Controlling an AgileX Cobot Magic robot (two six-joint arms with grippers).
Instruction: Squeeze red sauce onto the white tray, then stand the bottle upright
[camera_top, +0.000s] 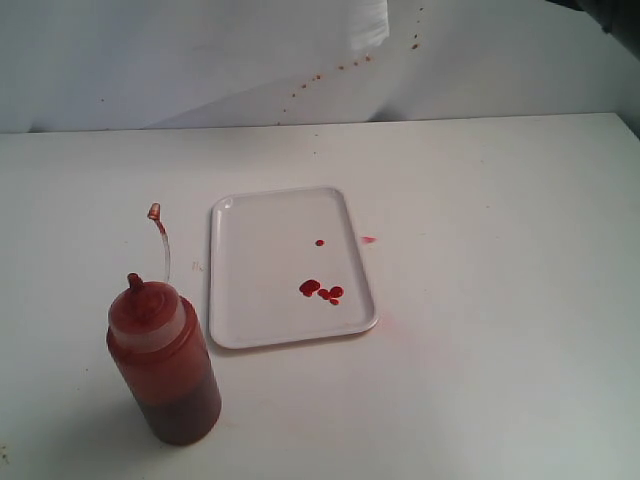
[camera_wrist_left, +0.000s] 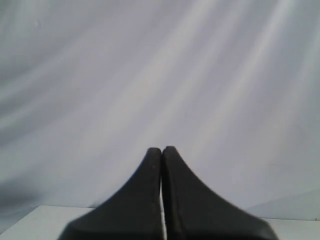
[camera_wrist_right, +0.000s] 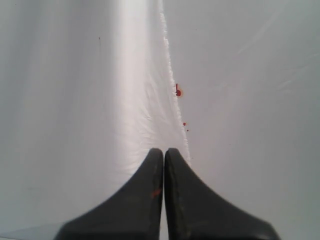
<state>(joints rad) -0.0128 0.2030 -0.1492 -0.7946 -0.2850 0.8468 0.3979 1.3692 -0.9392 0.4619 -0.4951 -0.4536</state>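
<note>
A: Status on the task item?
B: Squeeze bottle (camera_top: 165, 375) stands upright on the counter (camera_top: 500, 300), at 7 o'clock from the white tray (camera_top: 260, 250). It's near the tray, not touching. Dark red fill, red-stained nozzle, cap strap (camera_top: 161, 238) curving up toward 12.
A: On the tray?
B: Red sauce (camera_top: 310, 288): a cluster of small glossy blobs toward the tray's 5 o'clock corner. One lone drop (camera_top: 320, 242) sits at 12 from the cluster. Pink smear (camera_top: 368, 240) on the counter just outside the rim at 3 o'clock.
A: And the two arms?
B: Left tool (camera_wrist_left: 162, 150): fingers pressed together, nothing between them, facing a pale creased backdrop (camera_wrist_left: 150, 75). Right tool (camera_wrist_right: 164, 151): same, fingers together, empty, with a small red mark (camera_wrist_right: 156, 192) on one finger. It faces white sheeting (camera_wrist_right: 75, 100) with a few red specks (camera_wrist_right: 178, 92).
A: How far from the bottle?
B: Can't tell from the wrist views.
</note>
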